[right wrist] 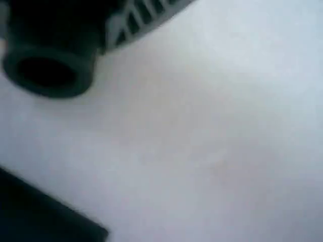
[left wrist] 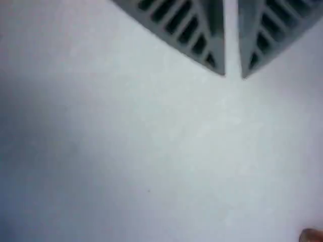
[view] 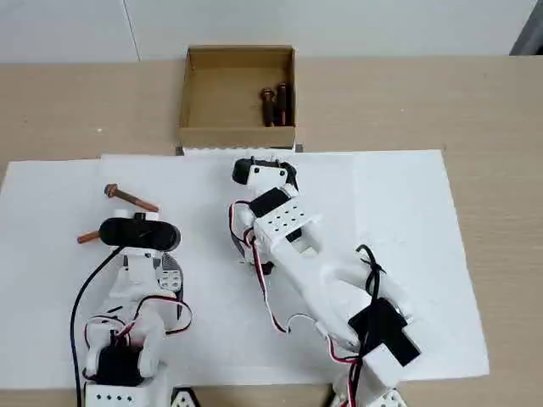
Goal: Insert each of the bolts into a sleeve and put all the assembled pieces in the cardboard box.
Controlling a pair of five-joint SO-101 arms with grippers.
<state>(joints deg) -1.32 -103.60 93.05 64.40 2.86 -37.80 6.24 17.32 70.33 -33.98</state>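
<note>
A loose bolt (view: 131,197) is being noted on the paper (view: 407,254), lying crosswise just ahead of the left gripper (left wrist: 233,75), nearly closed and empty. A sleeve (right wrist: 48,70) is being held clamped by the right gripper (view: 259,167).

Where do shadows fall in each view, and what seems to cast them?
High view: even light; the cardboard box shades its own floor along the walls, and the arms leave faint shade on the white sheet. Left wrist view: broad soft shade dims the sheet away from the left gripper. Right wrist view: soft shade lies on the sheet beside the black sleeve.
</note>
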